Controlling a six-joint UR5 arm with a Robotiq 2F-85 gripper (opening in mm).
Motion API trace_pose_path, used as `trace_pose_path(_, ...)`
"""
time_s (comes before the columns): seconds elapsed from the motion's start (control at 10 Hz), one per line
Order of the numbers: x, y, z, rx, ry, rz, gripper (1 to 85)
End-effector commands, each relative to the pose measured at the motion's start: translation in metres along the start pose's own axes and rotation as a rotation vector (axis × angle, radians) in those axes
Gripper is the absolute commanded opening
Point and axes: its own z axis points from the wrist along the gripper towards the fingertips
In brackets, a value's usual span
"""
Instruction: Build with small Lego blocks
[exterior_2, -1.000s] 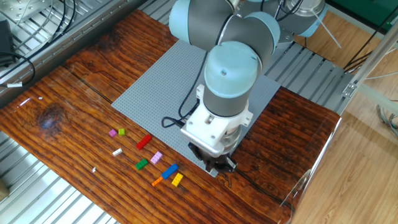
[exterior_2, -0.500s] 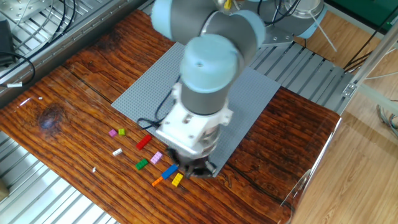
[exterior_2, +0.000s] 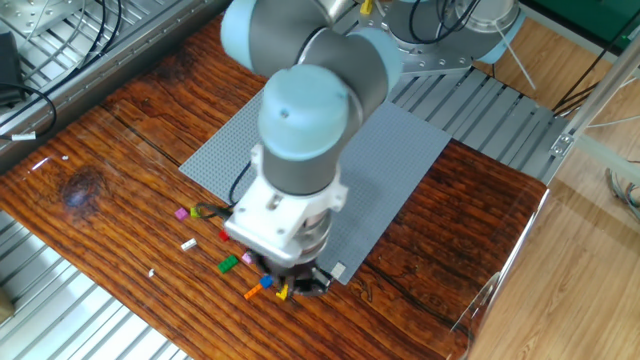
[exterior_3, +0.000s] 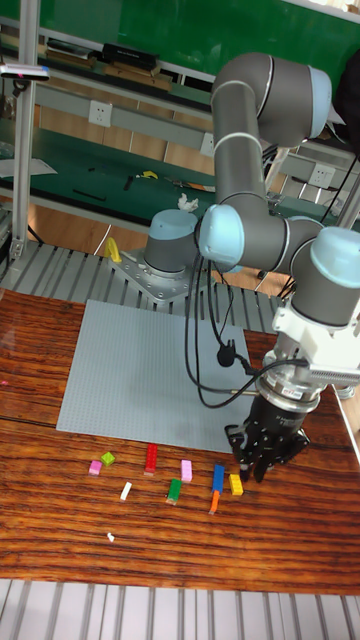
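The small Lego blocks lie in a loose group on the wooden table in front of the grey baseplate (exterior_3: 140, 370). From left to right they are magenta (exterior_3: 96, 467), lime (exterior_3: 108, 458), white (exterior_3: 126, 491), red (exterior_3: 151, 457), green (exterior_3: 174, 490), pink (exterior_3: 186, 470), orange (exterior_3: 213, 503), blue (exterior_3: 218, 477) and yellow (exterior_3: 236, 484). My gripper (exterior_3: 255, 468) points down just right of the yellow block, its dark fingertips close to the table. In one view the gripper (exterior_2: 295, 283) and wrist partly cover the red, pink and blue blocks. The gap between the fingers does not show.
The baseplate (exterior_2: 230, 140) fills the middle of the table. A tiny white piece (exterior_3: 110, 537) lies near the front edge. Black cable loops hang from the wrist (exterior_3: 215, 370). Metal slats border the table, and its right corner (exterior_2: 545, 190) is close.
The arm has swung left and toward the front, from the baseplate's front corner to over the blocks. It now partly hides the red, pink and blue ones in one view.
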Motion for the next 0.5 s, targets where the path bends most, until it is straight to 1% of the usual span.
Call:
trace_pose_path(0.0, 0.001, -0.004, 0.011, -0.025, 0.025, 0.026, 62.3)
trace_pose_path(0.1, 0.002, 0.004, 0.012, -0.045, 0.028, 0.049, 61.3)
trace_pose_path(0.2, 0.008, 0.007, 0.015, -0.037, 0.039, 0.067, 58.3)
trace_pose_path(0.3, 0.007, 0.007, 0.017, -0.028, 0.034, 0.071, 56.3)
trace_pose_path(0.4, 0.007, 0.01, 0.014, -0.035, 0.028, 0.073, 55.3)
